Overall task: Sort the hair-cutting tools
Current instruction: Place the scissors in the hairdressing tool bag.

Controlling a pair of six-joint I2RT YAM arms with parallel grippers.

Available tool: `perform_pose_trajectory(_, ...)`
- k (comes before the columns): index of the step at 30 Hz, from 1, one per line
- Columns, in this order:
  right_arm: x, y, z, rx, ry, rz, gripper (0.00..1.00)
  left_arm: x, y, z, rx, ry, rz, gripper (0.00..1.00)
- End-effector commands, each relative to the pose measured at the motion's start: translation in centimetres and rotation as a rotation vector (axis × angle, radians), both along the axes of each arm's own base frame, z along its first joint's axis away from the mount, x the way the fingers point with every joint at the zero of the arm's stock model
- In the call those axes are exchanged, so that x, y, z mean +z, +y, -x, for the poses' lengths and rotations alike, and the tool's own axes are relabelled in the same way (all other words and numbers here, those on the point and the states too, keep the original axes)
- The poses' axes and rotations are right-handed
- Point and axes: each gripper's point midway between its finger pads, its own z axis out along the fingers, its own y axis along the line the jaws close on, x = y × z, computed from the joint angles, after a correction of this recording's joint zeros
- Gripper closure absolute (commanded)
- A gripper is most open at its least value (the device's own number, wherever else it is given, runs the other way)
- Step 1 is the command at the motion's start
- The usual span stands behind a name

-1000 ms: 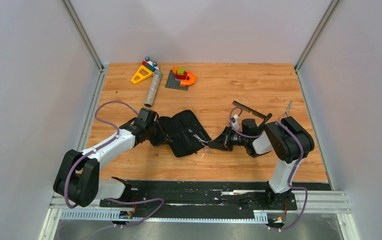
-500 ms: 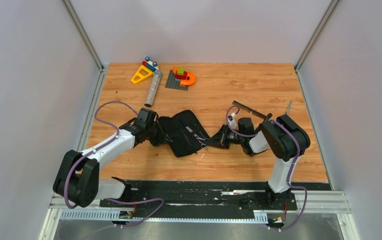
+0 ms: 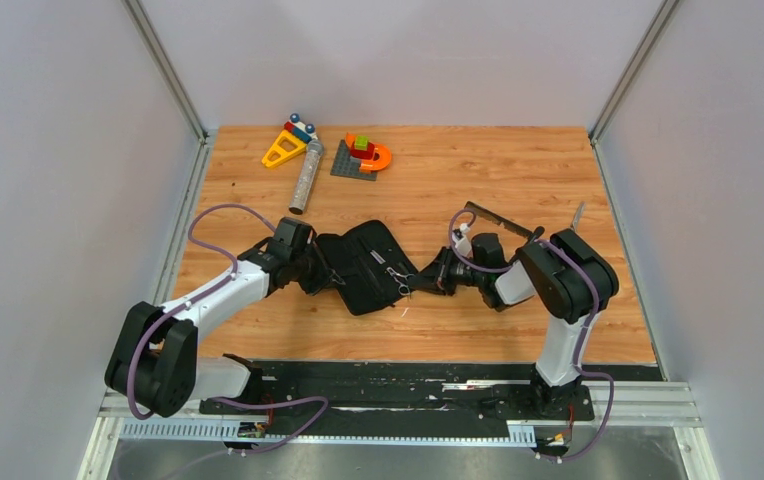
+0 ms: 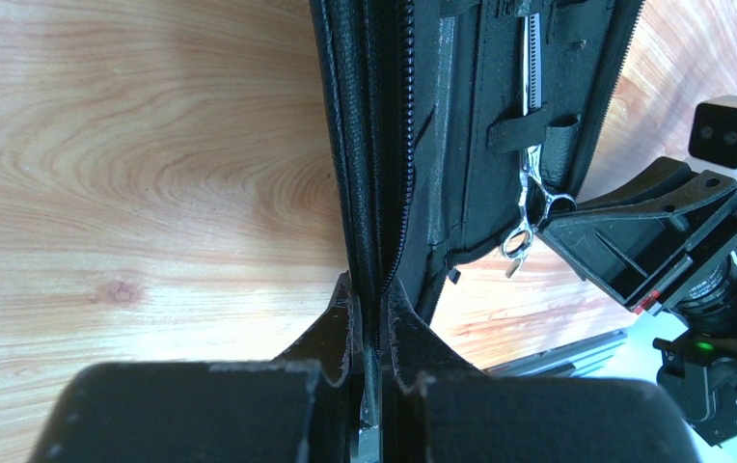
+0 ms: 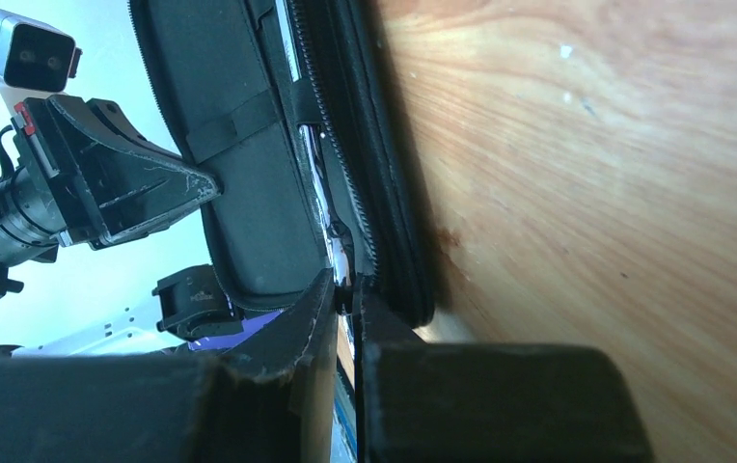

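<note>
A black zip case [image 3: 363, 262] lies open mid-table. My left gripper [image 3: 326, 272] is shut on the case's zipped left edge [image 4: 374, 289]. My right gripper [image 3: 420, 277] is shut on the ringed handle of the small silver scissors [image 3: 398, 281] at the case's right edge. In the left wrist view the scissors [image 4: 533, 198] sit through an elastic loop inside the case. In the right wrist view the scissors [image 5: 331, 227] run up along the zip from my fingers. A long thin black comb [image 3: 503, 220] lies behind the right arm. A short thin tool [image 3: 578, 214] lies far right.
A grey cylinder [image 3: 306, 176] and colourful toy blocks [image 3: 363, 155] with a yellow triangle toy [image 3: 283, 148] sit at the back left. The scissors' silver toothed blade [image 4: 531, 68] is strapped inside the case. White walls stand on three sides.
My right gripper has moved left with the scissors, and they now sit on the case's right flap. The left arm has not moved.
</note>
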Motion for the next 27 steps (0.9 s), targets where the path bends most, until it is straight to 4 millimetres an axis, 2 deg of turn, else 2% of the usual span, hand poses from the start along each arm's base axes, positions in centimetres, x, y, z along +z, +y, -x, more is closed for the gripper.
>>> perform_pose_trajectory(1,1.2,0.8,-1.5,-0.008,-0.081,0.005,0.98,-0.2,0.0,0.8,-0.019,0.016,0.0,1.0)
perform_pose_trajectory(12,1.4,1.0,-3.1,-0.064,-0.079,0.009,0.98,-0.1,0.0,1.0,-0.023,0.016,0.002,1.0)
perform_pose_trajectory(17,1.2,1.4,-3.0,-0.057,-0.07,0.003,0.93,0.0,0.2,1.0,-0.015,0.011,-0.002,1.0)
perform_pose_trajectory(20,0.8,1.3,-2.7,-0.049,-0.059,0.015,0.87,0.1,0.3,1.0,-0.01,0.009,-0.007,1.0)
perform_pose_trajectory(23,0.8,0.9,-2.0,-0.03,-0.059,0.054,0.75,0.1,0.6,0.8,0.0,0.002,-0.023,1.0)
perform_pose_trajectory(27,1.9,-0.2,-1.3,-0.019,-0.095,0.139,0.62,0.2,1.2,0.6,0.004,-0.017,-0.058,1.0)
